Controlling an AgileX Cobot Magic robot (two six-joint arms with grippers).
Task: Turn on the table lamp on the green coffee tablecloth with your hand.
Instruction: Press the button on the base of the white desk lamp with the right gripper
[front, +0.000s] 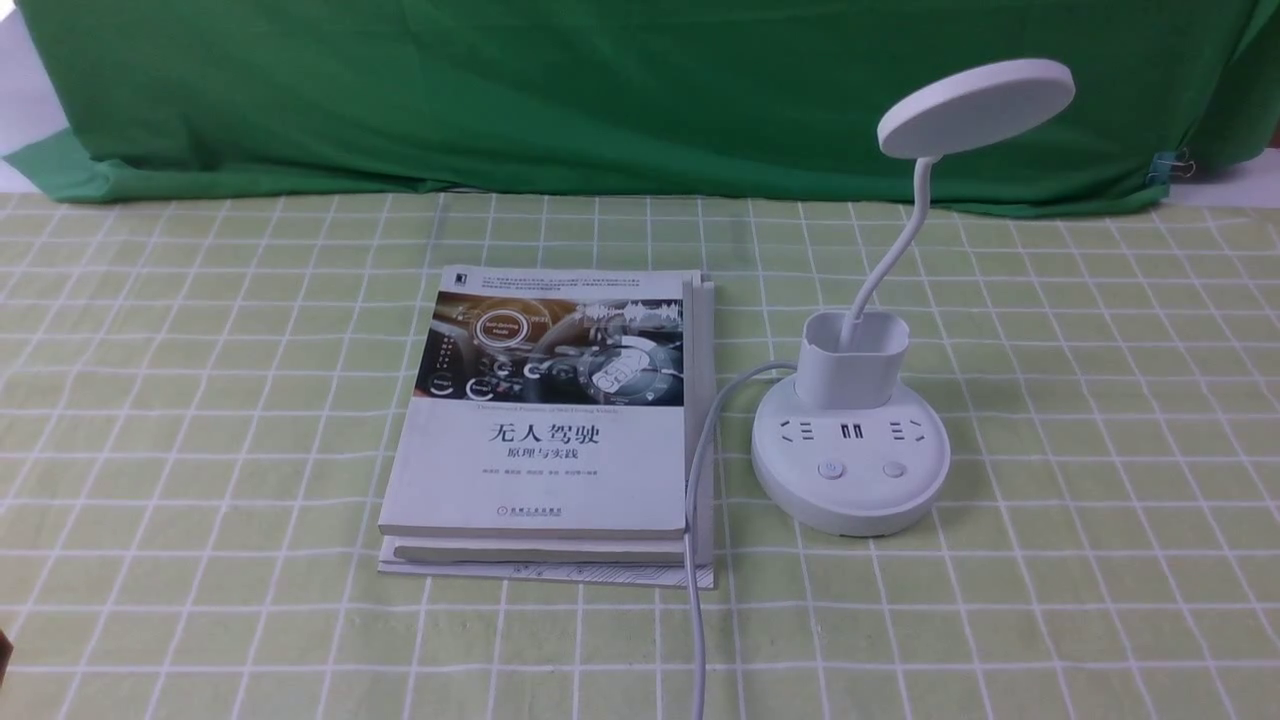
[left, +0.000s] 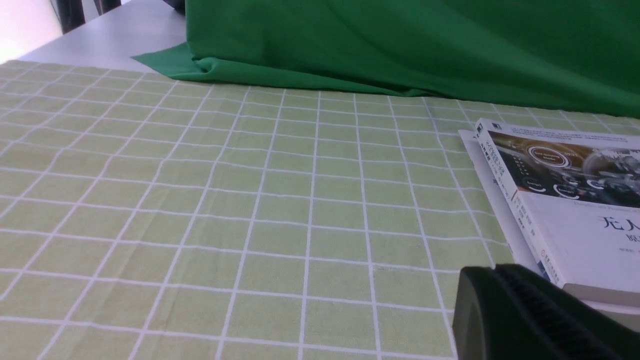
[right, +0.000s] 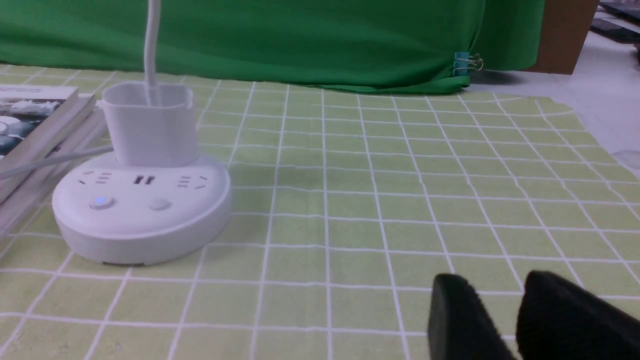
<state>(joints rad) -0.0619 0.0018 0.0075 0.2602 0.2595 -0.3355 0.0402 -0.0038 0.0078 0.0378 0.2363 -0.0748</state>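
Observation:
The white table lamp (front: 850, 470) stands right of centre on the green coffee tablecloth (front: 1100, 450). Its disc head (front: 975, 105) is up on the gooseneck and tilted. In the right wrist view the lamp's base (right: 142, 210) shows two buttons; one of them (right: 101, 202) glows faint blue. My right gripper (right: 495, 287) hovers low over the cloth, well off to the side of the base, with its jaws slightly apart and empty. My left gripper (left: 492, 270) is shut and empty, well short of the book. Neither arm shows in the front view.
A stack of books (front: 560, 420) lies just left of the lamp, with the lamp's white cord (front: 700, 480) running along its right edge toward the front. A dark green backdrop cloth (front: 600, 90) hangs along the far edge of the table, held by a binder clip (front: 1170, 165).

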